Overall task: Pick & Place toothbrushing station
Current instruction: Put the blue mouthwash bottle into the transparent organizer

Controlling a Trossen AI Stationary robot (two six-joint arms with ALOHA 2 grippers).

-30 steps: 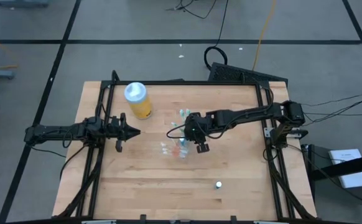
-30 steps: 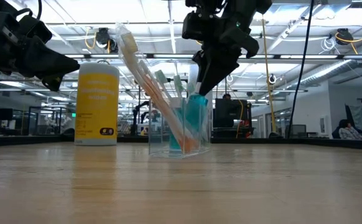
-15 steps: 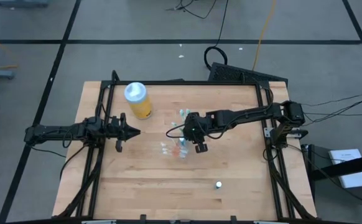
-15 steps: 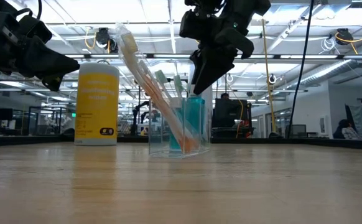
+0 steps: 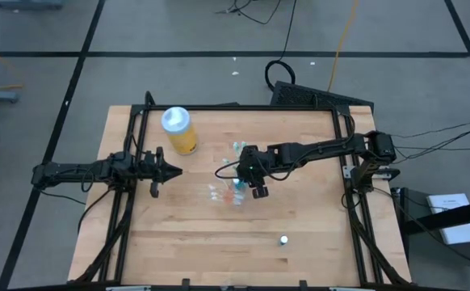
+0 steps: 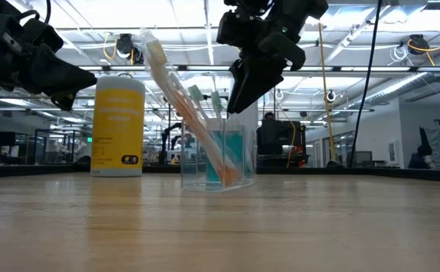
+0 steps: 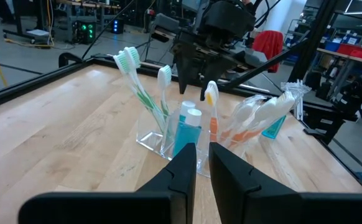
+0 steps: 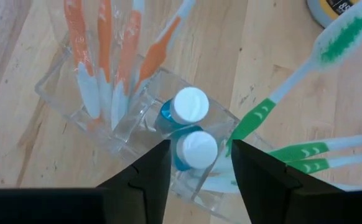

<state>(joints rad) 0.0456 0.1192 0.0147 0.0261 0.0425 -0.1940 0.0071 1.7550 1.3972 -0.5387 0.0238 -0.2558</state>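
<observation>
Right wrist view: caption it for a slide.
Open right tool above two white-capped teal tubes in clear plastic cup.

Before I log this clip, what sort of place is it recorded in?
Probably a robotics lab or workshop: a framed wooden table on grey floor with loose cables, and, behind the clear cup, an open hall with strip lights and workstations.
</observation>
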